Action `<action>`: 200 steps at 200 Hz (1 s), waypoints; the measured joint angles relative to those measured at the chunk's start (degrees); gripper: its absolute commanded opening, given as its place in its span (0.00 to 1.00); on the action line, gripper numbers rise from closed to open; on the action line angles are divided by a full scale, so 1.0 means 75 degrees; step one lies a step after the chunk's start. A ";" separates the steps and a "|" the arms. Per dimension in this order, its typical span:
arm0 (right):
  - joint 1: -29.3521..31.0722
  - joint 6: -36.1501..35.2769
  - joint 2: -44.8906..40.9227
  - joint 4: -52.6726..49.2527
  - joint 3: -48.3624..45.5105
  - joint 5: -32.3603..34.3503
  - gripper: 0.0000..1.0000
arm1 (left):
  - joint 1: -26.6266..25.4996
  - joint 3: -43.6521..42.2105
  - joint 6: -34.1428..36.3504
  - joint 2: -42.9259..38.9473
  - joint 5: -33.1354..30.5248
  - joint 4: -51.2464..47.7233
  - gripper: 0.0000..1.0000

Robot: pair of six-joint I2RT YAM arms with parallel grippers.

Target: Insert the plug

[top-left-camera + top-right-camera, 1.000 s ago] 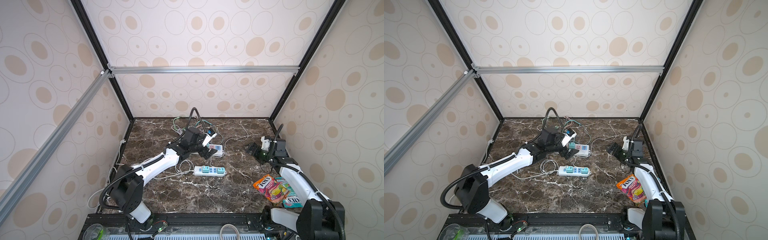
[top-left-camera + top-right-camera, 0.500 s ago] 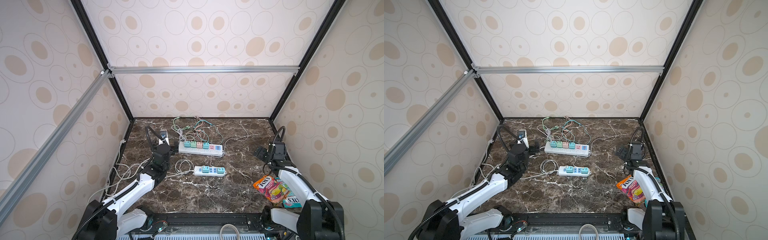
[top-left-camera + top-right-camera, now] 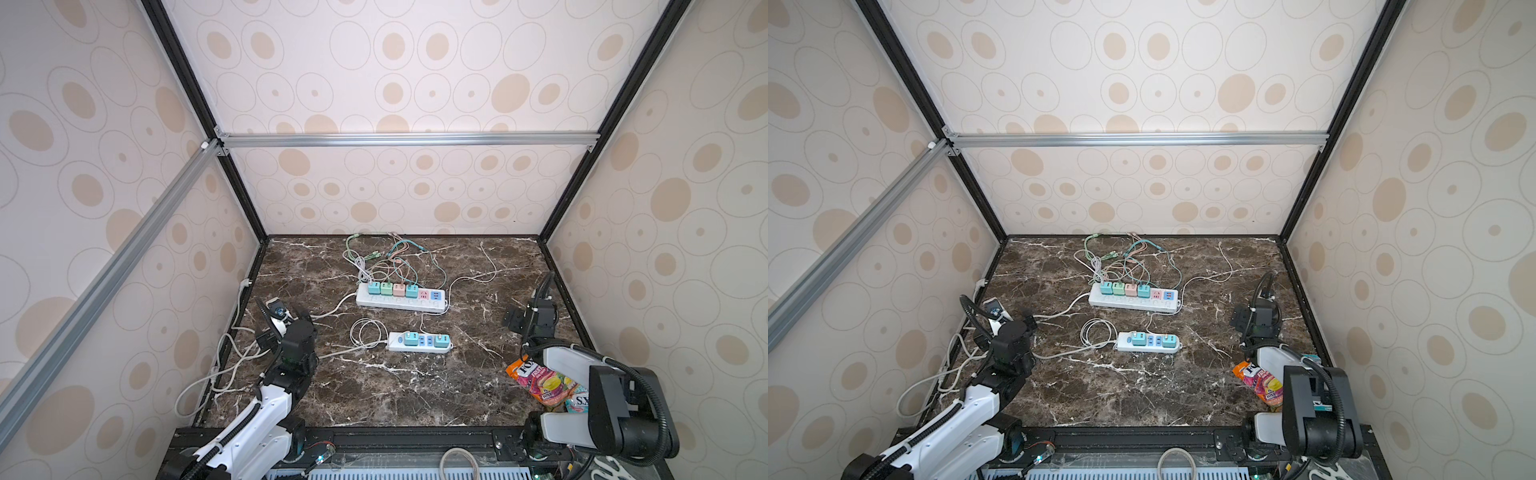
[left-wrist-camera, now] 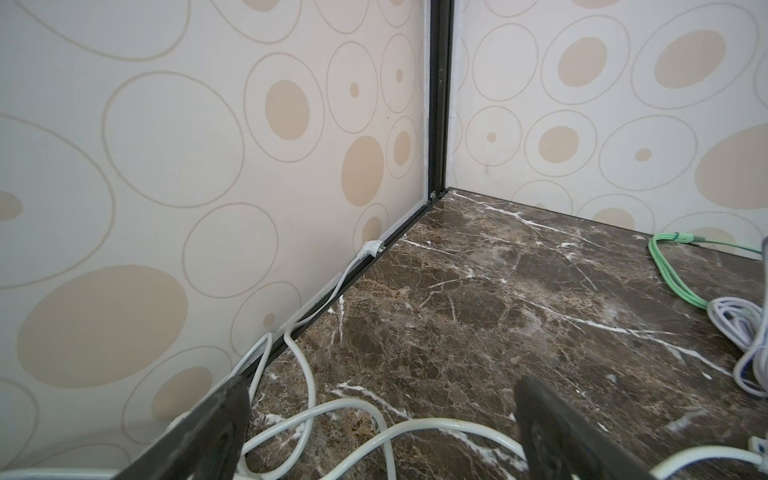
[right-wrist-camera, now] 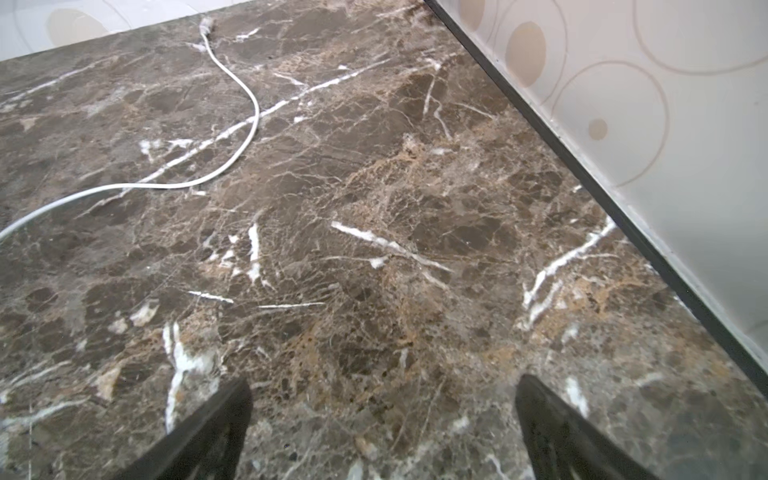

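Plugs (image 3: 399, 289) untouched; left fingers (image 4: 561, 436), right fingers (image 5: 557, 436) wide, empty

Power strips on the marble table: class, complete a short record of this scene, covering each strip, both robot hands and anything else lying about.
Long power strip: centre rear of the marble table; four coloured chargers plugged in side by side
Short power strip: nearer the front; two teal chargers plugged in
Cables: tangled behind the long strip
Left hand: open, empty, at the table's left edge
Right hand: open, empty, at the table's right edge
Snack packets: front right
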 measured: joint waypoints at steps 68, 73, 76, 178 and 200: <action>0.0417 -0.1113 0.0256 0.2346 -0.0405 -0.0874 1.00 | 0.0737 -0.0099 -0.0128 0.1078 0.0338 0.0629 0.99; 0.0484 -0.1195 0.0344 0.2667 -0.0516 -0.0927 1.00 | 0.0799 -0.0099 -0.0128 0.1183 0.0411 0.0702 0.98; 0.0536 -0.1250 0.0434 0.2871 -0.0580 -0.0959 1.00 | 0.0836 -0.0099 -0.0128 0.1262 0.0458 0.0755 0.99; 0.0886 -0.1527 0.1684 0.3716 -0.0181 -0.0122 1.00 | 0.1378 -0.0061 0.0595 0.3573 0.2900 0.2885 0.98; 0.0886 -0.1475 0.1684 0.3561 -0.0181 -0.0099 1.00 | 0.1399 -0.0038 0.0839 0.3952 0.3445 0.3450 0.99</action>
